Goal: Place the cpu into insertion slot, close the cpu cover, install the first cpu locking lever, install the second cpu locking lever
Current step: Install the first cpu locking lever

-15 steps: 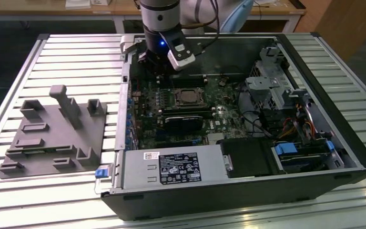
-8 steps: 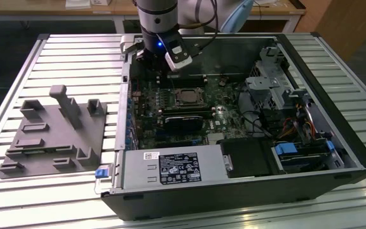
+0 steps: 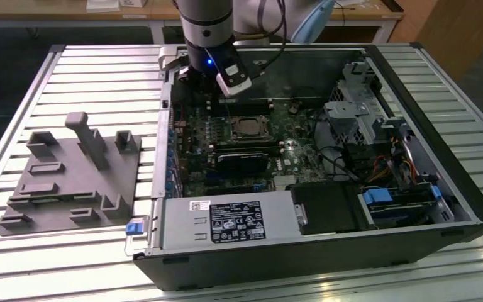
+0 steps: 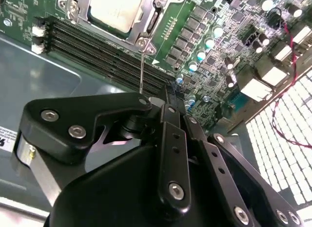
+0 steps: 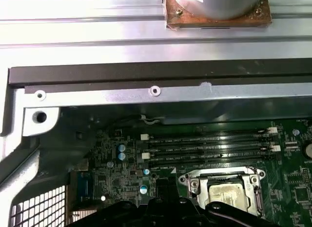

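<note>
Over the open case (image 3: 326, 270), gripper (image 3: 212, 94) hanging by the edge of the board (image 5: 297, 178), just off the RAM slots (image 5: 209, 149). Spread or pressed together? Pressed together, with its own black linkage blocking the second wrist view.

Cpu (image 5: 226, 196) already seated in the slot (image 5: 190, 177), pale face up. Cover (image 4: 146, 14) apparently lying flat around it, window over the metal.

Key relation: cpu on the far side of the RAM slots from the gripper, toward the exterior view's right. RAM slots lying long-ways across that line. Thin lever (image 4: 141, 71) standing off the slot's near corner, running straight back toward the gripper, crossing the RAM slots roughly square-on, far end lost behind the gripper. Pinched or merely close? Cannot tell.

Count: one arm, one gripper, one cpu, one slot, one cover, one lever picked out, four RAM slots by the look of it.

Judging from that: placing done, cover seemingly down, work at the lever.
</note>
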You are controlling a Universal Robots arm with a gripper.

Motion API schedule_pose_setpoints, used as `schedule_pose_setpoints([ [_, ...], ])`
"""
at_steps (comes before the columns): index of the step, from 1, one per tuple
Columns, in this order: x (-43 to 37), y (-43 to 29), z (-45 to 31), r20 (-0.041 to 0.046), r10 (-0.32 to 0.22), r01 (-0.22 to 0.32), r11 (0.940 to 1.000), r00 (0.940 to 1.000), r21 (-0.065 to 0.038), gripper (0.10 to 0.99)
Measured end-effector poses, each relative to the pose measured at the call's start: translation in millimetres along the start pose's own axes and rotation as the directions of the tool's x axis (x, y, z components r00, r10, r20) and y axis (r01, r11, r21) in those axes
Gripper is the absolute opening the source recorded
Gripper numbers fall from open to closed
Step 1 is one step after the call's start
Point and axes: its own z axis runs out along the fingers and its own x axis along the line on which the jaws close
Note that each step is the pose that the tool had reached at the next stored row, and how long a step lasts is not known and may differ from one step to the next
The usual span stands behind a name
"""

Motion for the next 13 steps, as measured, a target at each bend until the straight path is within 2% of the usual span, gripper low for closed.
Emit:
schedule_pose_setpoints([
  [3,0.0,-0.5,1.8,-0.0010,0.002,-0.002,0.9999,1.0000,-0.016,0.106],
  [7,0.0,-0.7,3.2,-0.0034,0.005,-0.006,0.9984,1.0000,-0.057,0.106],
  [8,0.0,-0.7,3.2,-0.0039,0.006,-0.006,0.9979,1.0000,-0.064,0.106],
  [13,-0.1,-0.8,3.2,-0.0041,0.006,-0.006,0.9977,1.0000,-0.067,0.106],
])
